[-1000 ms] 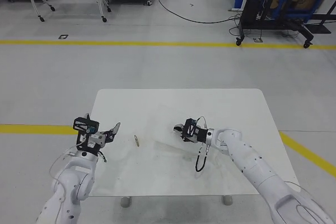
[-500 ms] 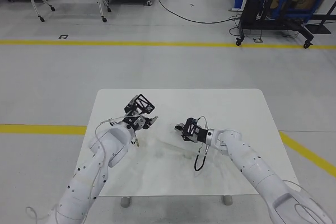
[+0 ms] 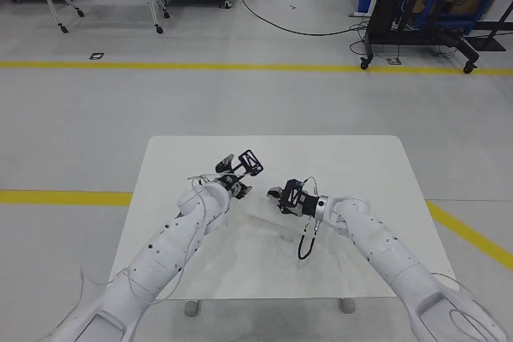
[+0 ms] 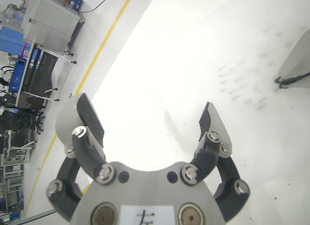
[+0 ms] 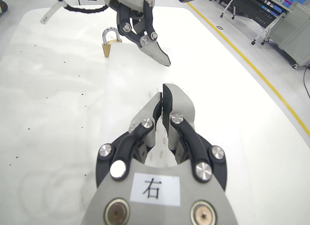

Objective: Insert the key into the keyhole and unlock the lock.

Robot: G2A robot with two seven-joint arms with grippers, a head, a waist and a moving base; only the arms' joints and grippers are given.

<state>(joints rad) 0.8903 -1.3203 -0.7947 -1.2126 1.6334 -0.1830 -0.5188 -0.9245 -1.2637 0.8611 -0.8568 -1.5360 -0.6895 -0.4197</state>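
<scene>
A small brass padlock [image 5: 110, 46] with a silver shackle stands upright on the white table [image 3: 359, 162], just behind my left gripper [image 5: 186, 24]. That gripper hangs open over the table's middle [image 3: 239, 164], nothing between its ribbed pads [image 4: 90, 117]. My right gripper [image 5: 162, 90] sits low over the table a short way in front of it [image 3: 275, 197], its fingers pressed shut. Whether a key is pinched between them I cannot tell. In the top view the left arm covers the padlock's spot.
A black cable loop [image 3: 306, 244] hangs from the right forearm onto the table. A cable with a white tag [image 5: 52, 11] trails from the left wrist. The table's far half and right side [image 3: 368, 222] are bare white surface.
The left arm swung from the table's left edge to the centre, over the padlock, and now points past the right gripper. The right arm barely moved.
</scene>
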